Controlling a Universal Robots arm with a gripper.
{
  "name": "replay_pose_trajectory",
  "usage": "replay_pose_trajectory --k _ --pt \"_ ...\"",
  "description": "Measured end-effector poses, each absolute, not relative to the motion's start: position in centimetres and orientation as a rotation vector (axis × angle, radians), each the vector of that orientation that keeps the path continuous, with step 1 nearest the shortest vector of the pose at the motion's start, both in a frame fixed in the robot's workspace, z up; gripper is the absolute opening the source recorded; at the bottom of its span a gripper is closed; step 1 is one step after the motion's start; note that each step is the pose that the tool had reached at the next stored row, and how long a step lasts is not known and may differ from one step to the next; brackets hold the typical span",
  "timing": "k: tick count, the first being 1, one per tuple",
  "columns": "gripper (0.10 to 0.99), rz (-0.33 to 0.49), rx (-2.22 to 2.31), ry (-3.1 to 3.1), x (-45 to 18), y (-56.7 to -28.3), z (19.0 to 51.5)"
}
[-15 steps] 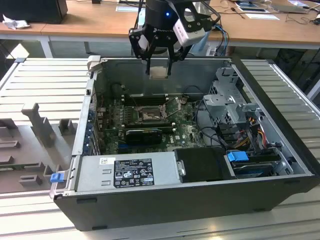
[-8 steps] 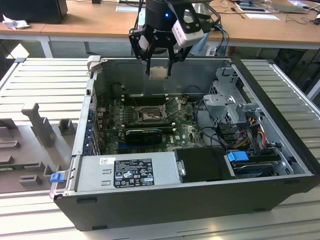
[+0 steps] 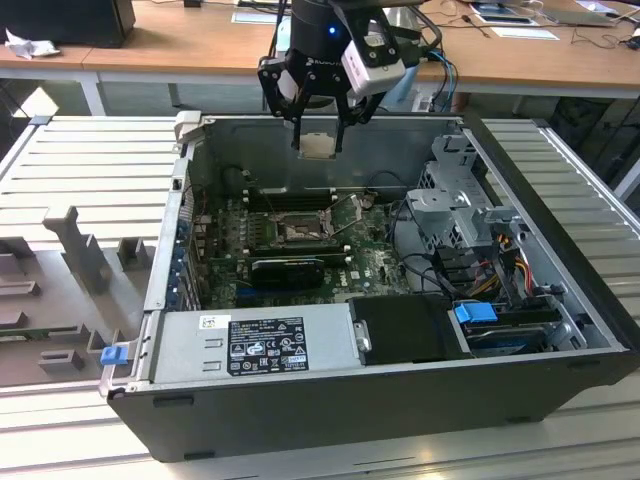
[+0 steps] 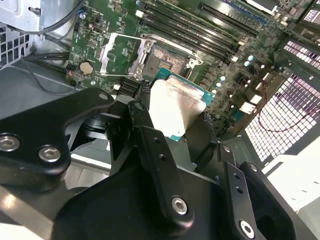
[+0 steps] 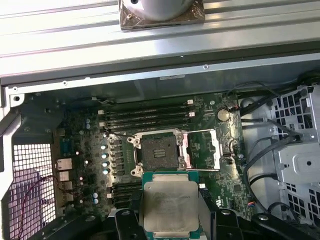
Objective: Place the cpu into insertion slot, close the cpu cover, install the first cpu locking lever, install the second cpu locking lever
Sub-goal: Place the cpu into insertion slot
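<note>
My gripper hangs above the back edge of the open computer case, shut on the cpu. The cpu is a flat square chip with a pale metal face and a green rim, and it shows in both wrist views, pinched at two opposite edges by the black fingers. The insertion slot lies uncovered on the green motherboard, below and ahead of the chip. The cpu cover is swung open beside the socket.
Memory slots run along one side of the socket and a long black finned card lies along the other. A grey power supply fills the case front. A metal drive cage with cables stands at the exterior view's right.
</note>
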State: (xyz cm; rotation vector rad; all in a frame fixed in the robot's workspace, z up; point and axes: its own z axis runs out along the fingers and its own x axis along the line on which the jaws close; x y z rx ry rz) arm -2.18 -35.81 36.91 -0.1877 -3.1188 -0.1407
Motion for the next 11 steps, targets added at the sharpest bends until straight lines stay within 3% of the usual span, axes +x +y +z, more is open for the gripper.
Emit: replay_pose_trajectory --k 11 --pt "0.529 -0.141 -0.247 -3.116 -2.18 -35.81 36.91"
